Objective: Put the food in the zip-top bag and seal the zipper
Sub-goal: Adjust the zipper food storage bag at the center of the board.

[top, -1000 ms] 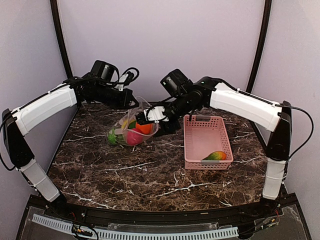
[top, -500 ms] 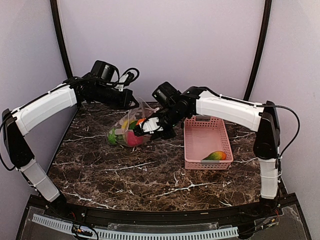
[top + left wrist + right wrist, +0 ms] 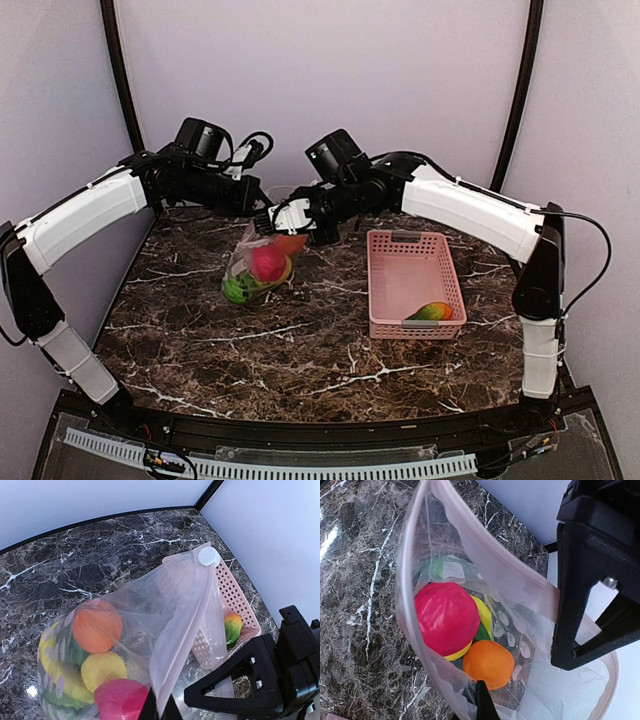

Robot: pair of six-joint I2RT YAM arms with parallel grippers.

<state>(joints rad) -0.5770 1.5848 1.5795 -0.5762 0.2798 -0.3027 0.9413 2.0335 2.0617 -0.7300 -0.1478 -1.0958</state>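
The zip-top bag (image 3: 256,272) hangs upright over the back left of the table with its mouth open. My left gripper (image 3: 262,214) is shut on one mouth edge (image 3: 161,711). My right gripper (image 3: 284,216) is shut on the opposite edge (image 3: 481,703). Inside lie a red-pink fruit (image 3: 447,617), an orange (image 3: 488,663), a lemon (image 3: 103,670) and green pieces. The zipper (image 3: 186,622) runs along the mouth to a white slider (image 3: 208,556). The orange-green mango (image 3: 432,311) lies in the pink basket (image 3: 374,290).
The pink lattice basket stands right of the bag, its near end holding the mango (image 3: 231,627). Dark marble table (image 3: 300,350) is walled by pale panels at the back and sides. Both forearms cross above the back of the table.
My right gripper moved to the bag's mouth and shut on its edge. The bag, held up by my left gripper alone before, now hangs lifted between both grippers.
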